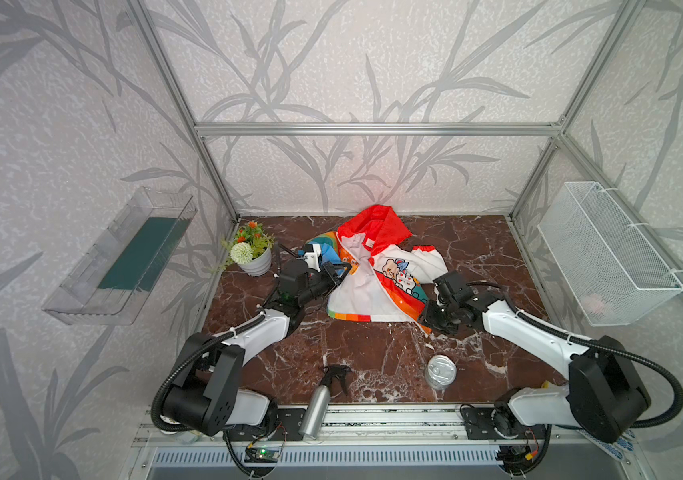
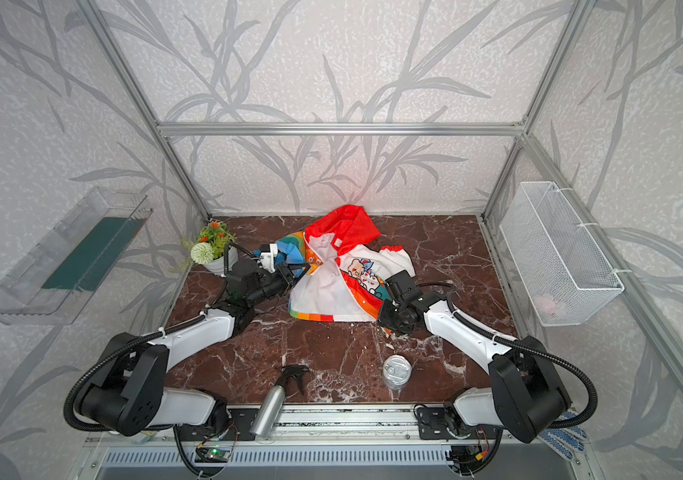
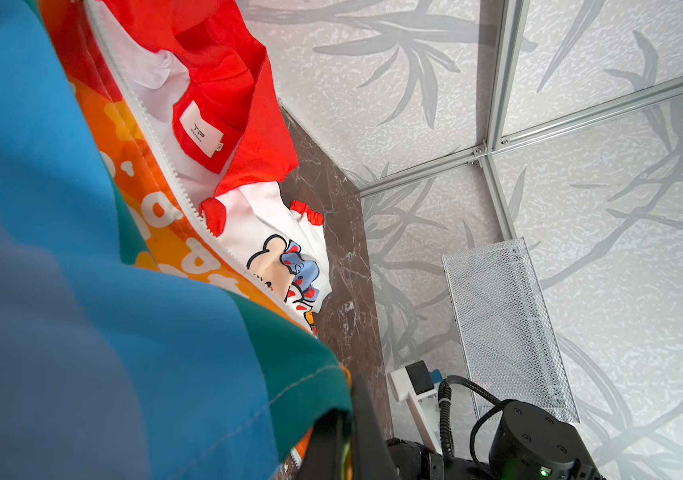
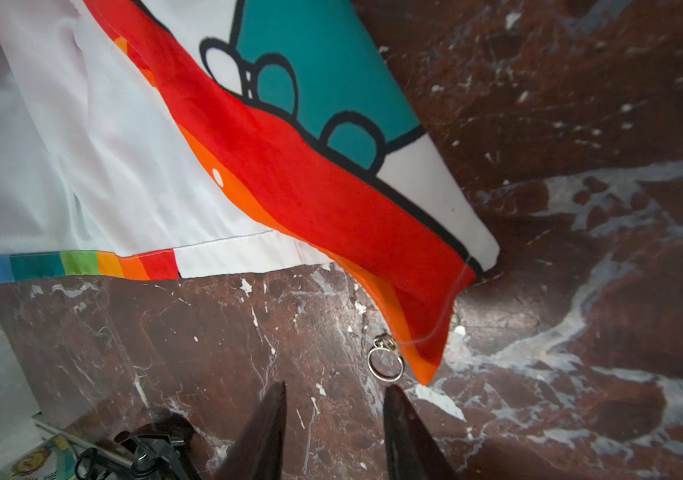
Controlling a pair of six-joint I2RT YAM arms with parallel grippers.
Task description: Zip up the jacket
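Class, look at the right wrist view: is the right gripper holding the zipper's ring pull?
No: the right gripper is open, and the ring pull lies on the table ahead of its fingertips.

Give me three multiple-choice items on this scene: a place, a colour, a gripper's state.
1. The plant stands on the table: A far left; B near right; C centre front.
2. The hood of the jacket is: A blue; B red; C black.
3. The right gripper is: A shut on fabric; B open, empty; C out of view.
Answers: 1 A, it sits by the far left corner. 2 B, red in both top views. 3 B, jaws apart over bare table in the right wrist view.
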